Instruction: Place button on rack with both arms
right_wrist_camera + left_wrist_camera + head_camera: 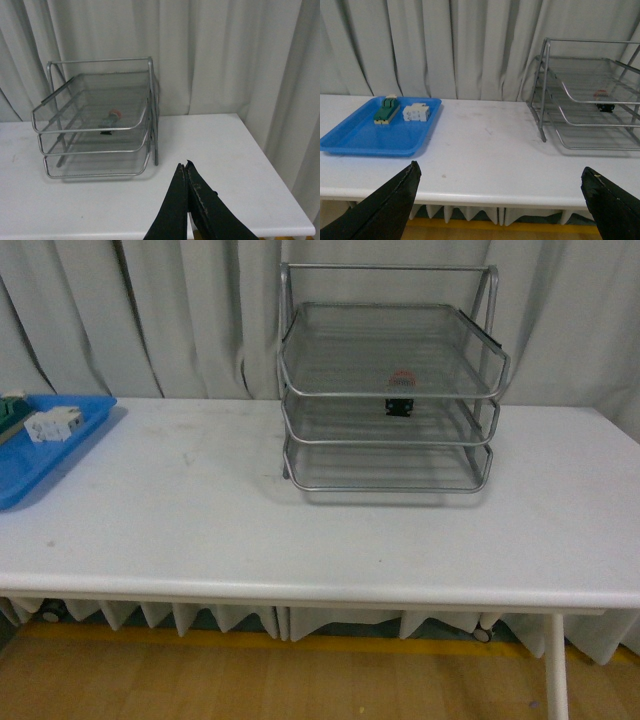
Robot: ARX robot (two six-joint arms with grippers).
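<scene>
In the left wrist view the left gripper point(500, 200) fills the lower corners, its two black fingers point(387, 210) spread wide with nothing between them. In the right wrist view the right gripper point(186, 172) rises from the bottom centre, its fingers pressed together and holding nothing. Neither arm shows in the front view.

Past them lies the white table point(200, 530). The blue tray point(365, 135) sits at the left edge of the front frame; only the left wrist view shows it whole, carrying a green-and-cream component point(386, 110) beside a white blocky component point(416, 112). The right wrist view misses it.

Farther back, upper centre of the front frame, stands the rack point(300, 390). The button point(402, 395) rests on its middle tier, red cap up, right of centre. Grey curtains point(150, 310) hang behind.
</scene>
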